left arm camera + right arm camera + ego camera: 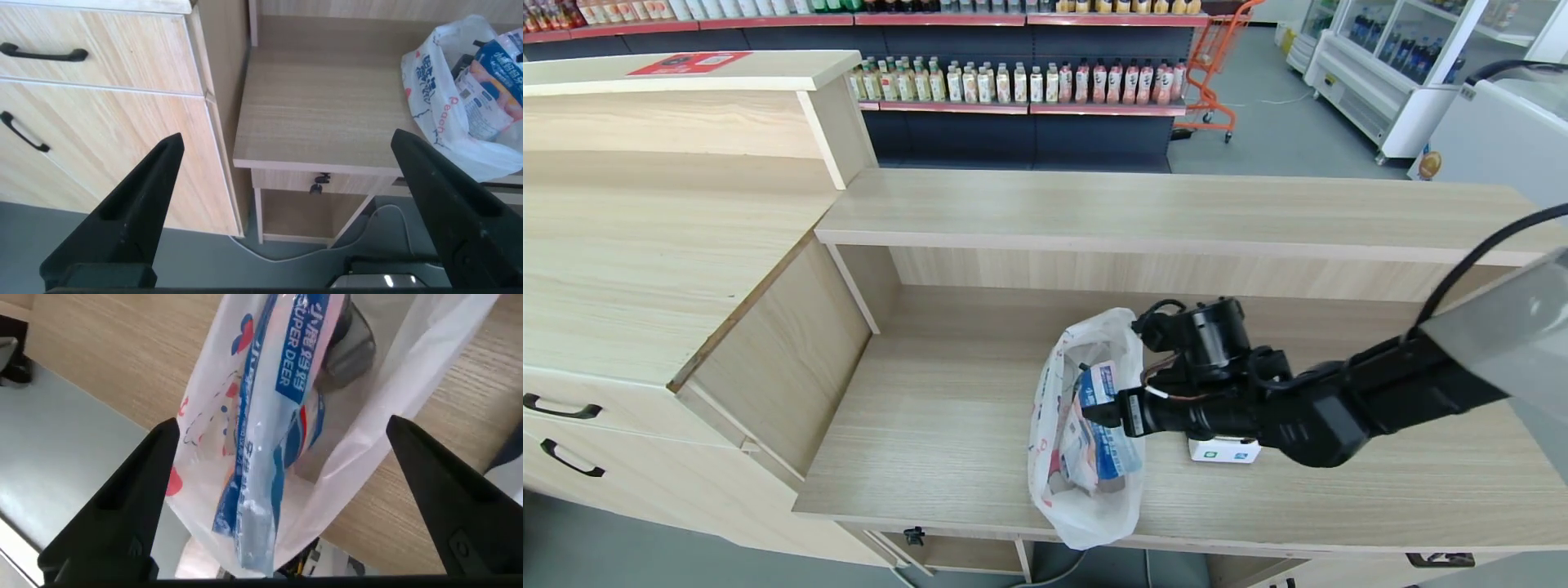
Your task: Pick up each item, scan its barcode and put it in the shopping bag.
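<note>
Blue-white packet [1104,425] sits inside shopping bag [1054,392], bag on bench [931,441] at near edge. Right hand [283,429] at bag mouth, fingers spread wide either side of packet, not gripping. Draw hand straight out; avoid snagging bag film, or bag likely drags. Mind small white box [1223,450] under wrist. Left hand [286,143] spread, off bench's left corner, by drawers [98,90].
</note>
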You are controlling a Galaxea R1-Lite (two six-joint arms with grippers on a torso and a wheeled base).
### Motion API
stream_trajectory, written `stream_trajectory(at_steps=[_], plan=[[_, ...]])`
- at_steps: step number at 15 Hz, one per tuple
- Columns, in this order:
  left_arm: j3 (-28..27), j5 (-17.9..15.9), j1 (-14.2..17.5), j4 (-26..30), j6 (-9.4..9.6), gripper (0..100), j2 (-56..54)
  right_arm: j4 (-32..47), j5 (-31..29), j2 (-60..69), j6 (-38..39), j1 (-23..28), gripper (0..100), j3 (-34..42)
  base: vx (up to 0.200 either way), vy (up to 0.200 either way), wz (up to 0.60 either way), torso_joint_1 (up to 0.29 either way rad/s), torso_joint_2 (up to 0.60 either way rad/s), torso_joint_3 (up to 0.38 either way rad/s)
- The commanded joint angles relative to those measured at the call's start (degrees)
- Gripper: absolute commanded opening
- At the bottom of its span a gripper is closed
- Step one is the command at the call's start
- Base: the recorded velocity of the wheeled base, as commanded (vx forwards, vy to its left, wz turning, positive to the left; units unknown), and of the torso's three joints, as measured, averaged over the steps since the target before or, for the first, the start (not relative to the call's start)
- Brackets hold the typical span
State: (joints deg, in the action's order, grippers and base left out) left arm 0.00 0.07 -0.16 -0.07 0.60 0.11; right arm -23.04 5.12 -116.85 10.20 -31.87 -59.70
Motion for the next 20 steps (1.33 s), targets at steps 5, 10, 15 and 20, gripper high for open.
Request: stream_trajectory(at_steps=[5, 10, 15, 20], plan=[[0.0, 0.01, -0.02, -0.01, 0.02, 100, -0.02, 3.53, -1.25, 34.41, -3.88, 10.51, 100, 15.22, 0.0, 0.0, 0.0, 0.0, 0.0, 0.0], [0.0, 0.01, -0.02, -0.01, 0.02, 100, -0.02, 6.6, -9.95, 60.68, -7.65, 16.75, 100, 40.45, 0.0, 0.0, 0.0, 0.0, 0.0, 0.0], [0.0, 0.01, -0.02, -0.01, 0.02, 100, -0.02, 14.87, -9.78, 78.26, -8.8, 25.19, 100, 49.41, 0.0, 0.0, 0.0, 0.0, 0.0, 0.0], [0.0, 0.01, -0.02, -0.01, 0.02, 100, -0.02, 23.22, -4.77, 113.68, -13.81, 30.11, 100, 59.7, 0.0, 0.0, 0.0, 0.0, 0.0, 0.0]])
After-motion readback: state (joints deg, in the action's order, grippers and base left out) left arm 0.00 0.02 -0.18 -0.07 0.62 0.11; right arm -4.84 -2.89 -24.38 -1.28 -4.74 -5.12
